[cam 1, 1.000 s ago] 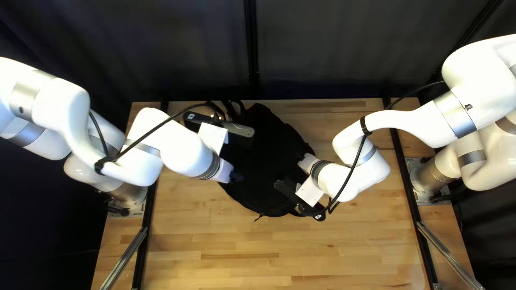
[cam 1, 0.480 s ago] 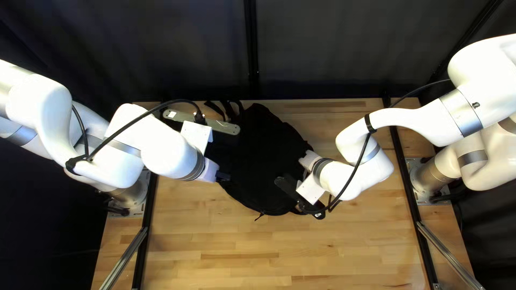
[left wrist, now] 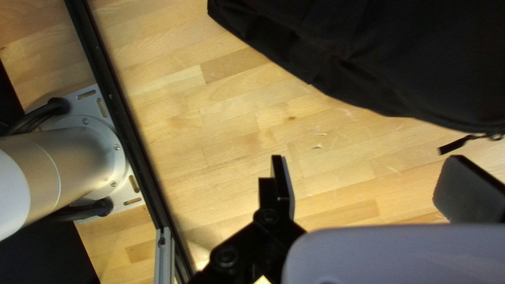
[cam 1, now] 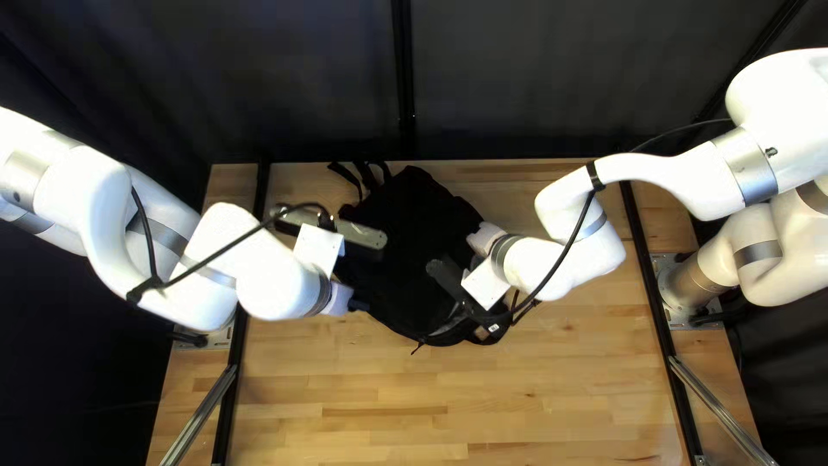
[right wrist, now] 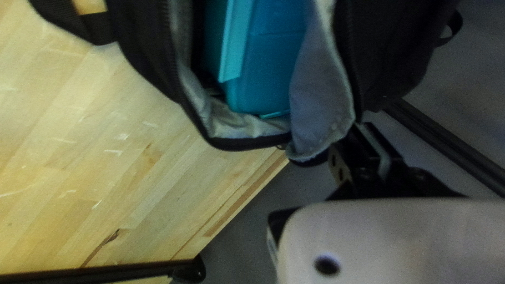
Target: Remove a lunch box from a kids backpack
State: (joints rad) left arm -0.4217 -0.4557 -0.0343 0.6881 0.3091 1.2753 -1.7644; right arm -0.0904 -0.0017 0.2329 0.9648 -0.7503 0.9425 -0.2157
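Note:
The black backpack (cam 1: 418, 211) lies on the table in the top left view. My left gripper (cam 1: 359, 305) is beside its left edge; my right gripper (cam 1: 483, 237) is over its right side, fingertips hidden there. In the left wrist view my left gripper (left wrist: 363, 184) stands open, nothing between its fingers, the backpack (left wrist: 389, 63) ahead. The right wrist view shows the unzipped backpack (right wrist: 144, 47) with grey lining and a teal lunch box (right wrist: 271, 66) inside the opening. There my right gripper (right wrist: 363, 131) is shut on the backpack's edge beside the lining flap.
Wooden table (cam 1: 414, 414) surrounds the backpack, with dark rails (cam 1: 642, 259) along its sides. Black straps (cam 1: 358, 175) stick out at the backpack's far end. A zipper pull (left wrist: 456, 143) hangs over the wood near my left gripper.
My left gripper has moved left and toward the near edge, off the backpack. My right gripper has shifted slightly left and toward the far edge; grey lining now shows at the backpack's near end.

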